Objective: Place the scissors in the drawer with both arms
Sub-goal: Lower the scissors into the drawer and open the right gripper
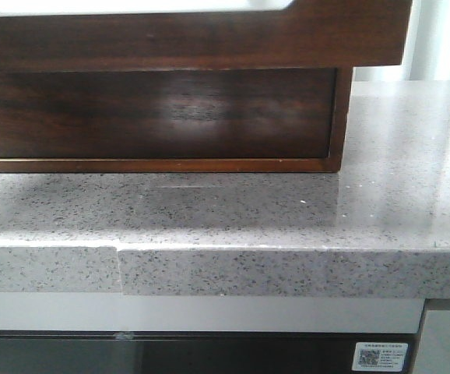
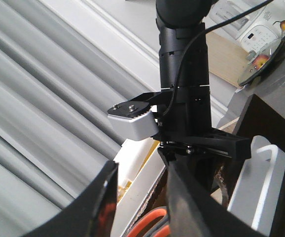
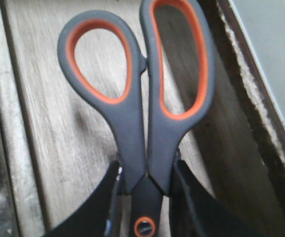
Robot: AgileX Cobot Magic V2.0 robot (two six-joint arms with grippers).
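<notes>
Your scissors [image 3: 145, 106] sit pinched between the right gripper [image 3: 145, 197] fingers, gripped just by the pivot screw, with the grey and orange loops pointing to 12 o'clock over the pale drawer [image 3: 53, 123] floor. In the left wrist view, your left gripper [image 2: 137, 202] fingers stand apart with nothing between them. From the front you see only the dark wooden cabinet [image 1: 163, 113] on the speckled counter [image 1: 287, 218] at 12 o'clock.

The pulled-out dark brown glossy wooden drawer [image 1: 194, 35] overhangs the speckled grey stone counter [image 1: 396, 156]; open counter lies right.
</notes>
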